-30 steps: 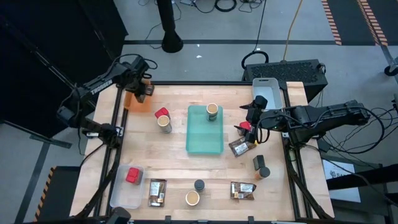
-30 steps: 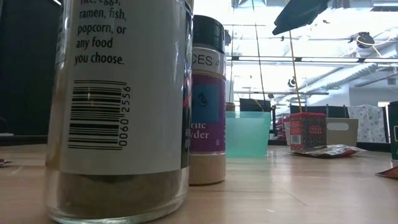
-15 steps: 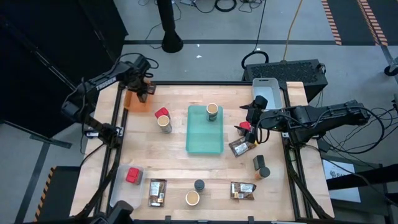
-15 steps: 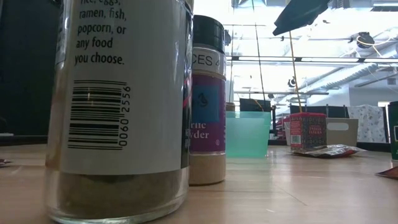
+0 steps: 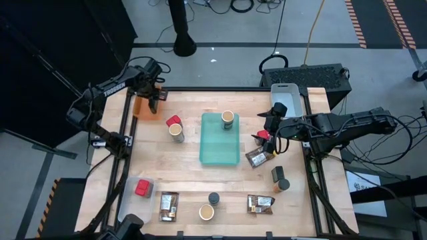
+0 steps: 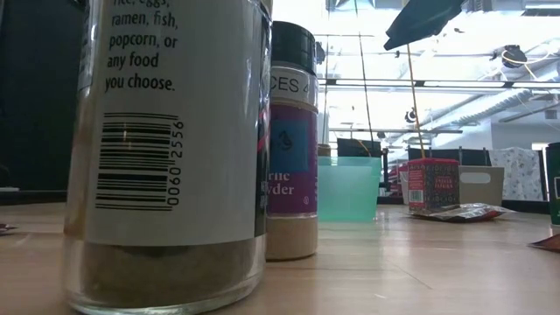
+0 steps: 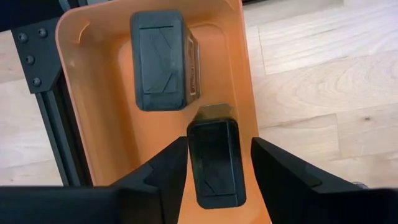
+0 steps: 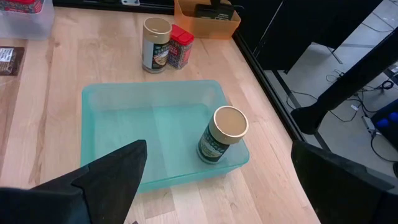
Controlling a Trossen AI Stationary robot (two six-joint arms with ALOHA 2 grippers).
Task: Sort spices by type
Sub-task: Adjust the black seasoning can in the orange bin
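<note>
Over the surface [image 5: 187,167] in the high view, the left gripper [image 5: 152,95] hangs above the orange bin [image 5: 143,107] at the far left corner, while the right gripper [image 5: 269,124] waits spread wide beside a red box [image 5: 265,135].

At table height, 2 tall jars [image 6: 166,149] fill the foreground; the right gripper's tip shows at the top right.

From the left wrist, a black jar [image 7: 214,163] lies in the bin between parted fingers [image 7: 163,172], seemingly released beside another [image 7: 159,60]. Rising straight up should avoid nudging either.

From the right wrist, a tan jar [image 8: 222,134] stands in the teal tray [image 8: 112,99].
</note>
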